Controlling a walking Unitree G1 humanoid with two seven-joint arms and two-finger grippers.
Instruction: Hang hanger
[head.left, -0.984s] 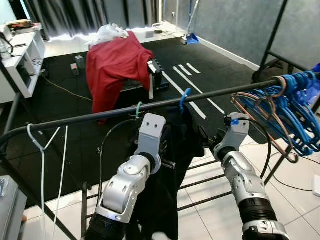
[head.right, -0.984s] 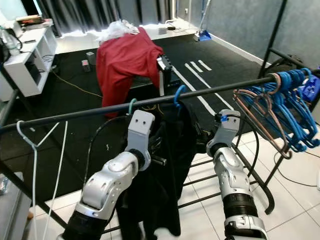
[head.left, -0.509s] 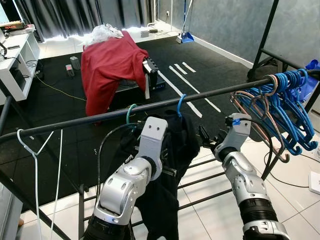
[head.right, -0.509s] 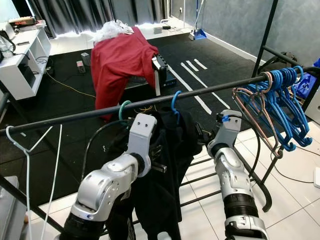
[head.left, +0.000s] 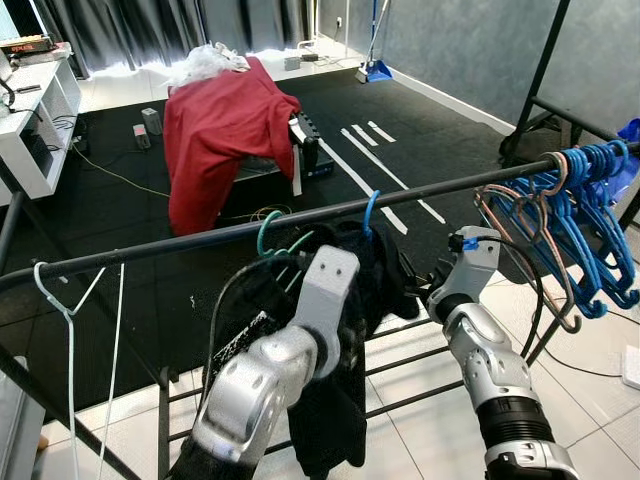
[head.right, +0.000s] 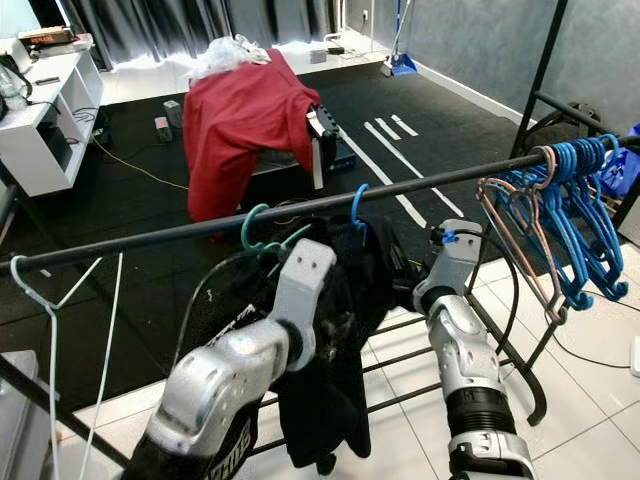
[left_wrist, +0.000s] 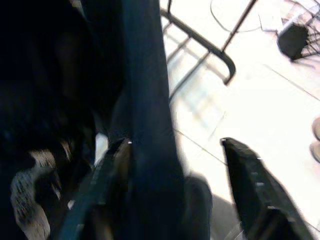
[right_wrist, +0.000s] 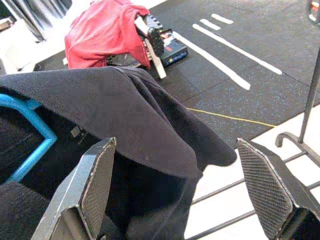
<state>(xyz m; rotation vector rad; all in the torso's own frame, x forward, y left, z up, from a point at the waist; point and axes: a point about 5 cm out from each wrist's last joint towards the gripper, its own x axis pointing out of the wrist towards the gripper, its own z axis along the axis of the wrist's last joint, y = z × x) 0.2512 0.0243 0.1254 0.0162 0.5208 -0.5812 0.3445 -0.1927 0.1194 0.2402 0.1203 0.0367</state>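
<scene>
The teal hanger (head.left: 268, 232) hooks over the rail (head.left: 200, 237) near its middle, beside a blue hanger (head.left: 370, 212) carrying a dark garment (head.left: 330, 400). Left gripper (left_wrist: 175, 165) jaws straddle the cloth, spread; right gripper (right_wrist: 175, 190) jaws spread. Advice: confirm the hook seats fully before withdrawing.

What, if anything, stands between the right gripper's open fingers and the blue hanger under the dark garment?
The dark garment itself does. In the right wrist view it drapes over the blue hanger and spreads across the gap between the right gripper's open fingers, so the fingers face cloth, with just one blue arm of the hanger showing beside it.
</scene>
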